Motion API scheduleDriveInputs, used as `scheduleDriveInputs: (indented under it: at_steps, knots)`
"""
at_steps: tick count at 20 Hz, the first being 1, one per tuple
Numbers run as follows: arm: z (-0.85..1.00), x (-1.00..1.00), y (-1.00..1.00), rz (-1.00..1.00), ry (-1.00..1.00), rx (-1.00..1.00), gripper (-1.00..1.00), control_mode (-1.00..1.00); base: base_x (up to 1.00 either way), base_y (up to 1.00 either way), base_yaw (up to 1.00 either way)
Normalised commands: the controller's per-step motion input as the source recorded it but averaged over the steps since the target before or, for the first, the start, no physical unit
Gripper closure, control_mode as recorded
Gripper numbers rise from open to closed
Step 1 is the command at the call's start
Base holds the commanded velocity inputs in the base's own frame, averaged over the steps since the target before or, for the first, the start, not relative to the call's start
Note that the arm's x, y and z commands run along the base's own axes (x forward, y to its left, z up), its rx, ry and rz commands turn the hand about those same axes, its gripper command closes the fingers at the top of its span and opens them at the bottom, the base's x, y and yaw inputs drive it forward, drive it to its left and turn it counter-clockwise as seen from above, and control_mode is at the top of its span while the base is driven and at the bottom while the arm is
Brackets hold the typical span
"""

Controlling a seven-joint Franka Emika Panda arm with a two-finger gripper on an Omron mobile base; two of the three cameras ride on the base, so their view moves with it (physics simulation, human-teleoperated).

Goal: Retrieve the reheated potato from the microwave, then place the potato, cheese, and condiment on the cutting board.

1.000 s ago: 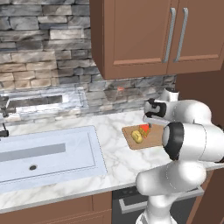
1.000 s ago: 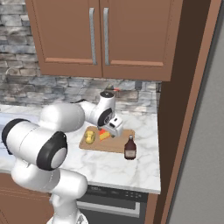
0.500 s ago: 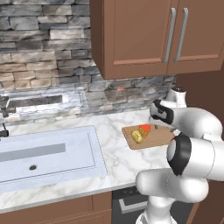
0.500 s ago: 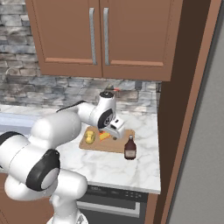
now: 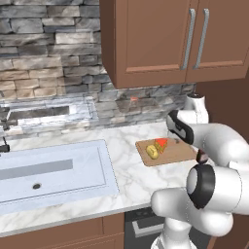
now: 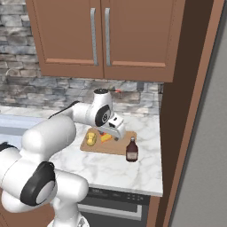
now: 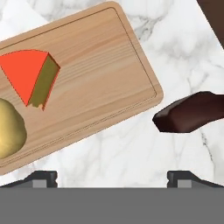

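- The cutting board [image 6: 106,145] lies on the white marble table [image 6: 128,170], near the table's right end and toward its back edge.
- The potato [image 6: 91,138] rests on the board's left part, and the cheese [image 6: 105,138] wedge lies just beside it on the board, red rind up.
- The condiment [image 6: 131,150] bottle stands upright on the marble just off the board's front right corner, near the table's right edge; in the hand view it [image 7: 192,113] is clear of the board's edge.
- The claw [image 7: 111,177] hangs above the board's right side with its jaws spread wide and nothing between them.
- A steel sink [image 5: 48,170] is set into the table's left part.
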Motion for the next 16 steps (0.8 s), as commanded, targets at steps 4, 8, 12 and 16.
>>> scheduleDriveInputs:
  at_steps: [4, 8, 12, 16]
  knots:
    - [0.25, -0.18, -0.16, -0.01, 0.09, -0.06, -1.00, -1.00, 0.00, 0.00, 0.00]
    - [0.26, -0.13, -0.22, -0.04, 0.10, -0.04, -1.00, -1.00, 0.00, 0.00, 0.00]
    - [0.15, -0.09, -0.40, -0.04, 0.09, 0.00, -1.00, -1.00, 0.00, 0.00, 0.00]
    - [0.08, -0.11, -0.31, -0.01, 0.02, 0.00, -1.00, -1.00, 0.00, 0.00, 0.00]
